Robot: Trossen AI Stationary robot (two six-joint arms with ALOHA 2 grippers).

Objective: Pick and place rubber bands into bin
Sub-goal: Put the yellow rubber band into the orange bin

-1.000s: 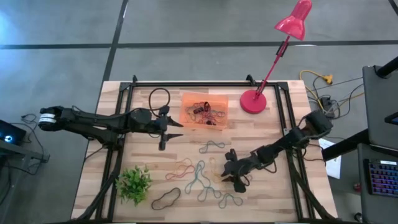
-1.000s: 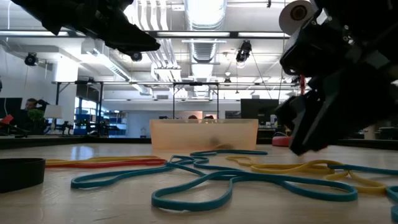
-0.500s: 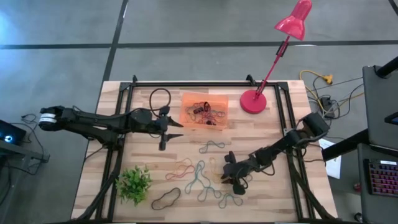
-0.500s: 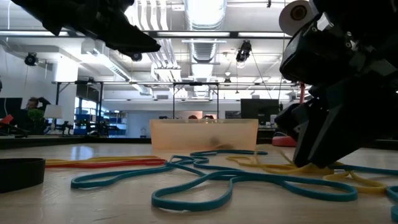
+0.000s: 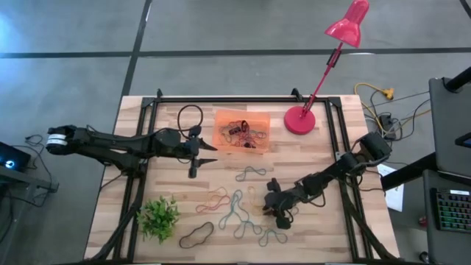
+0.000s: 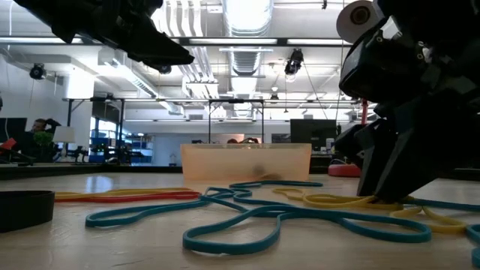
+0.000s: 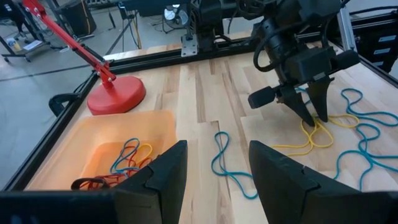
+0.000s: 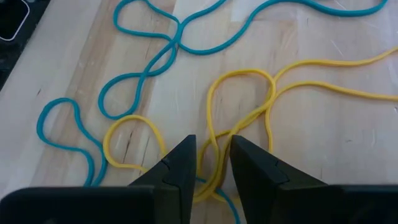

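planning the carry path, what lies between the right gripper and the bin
In the high view, one blue rubber band on bare wood lies between the right gripper and the bin.
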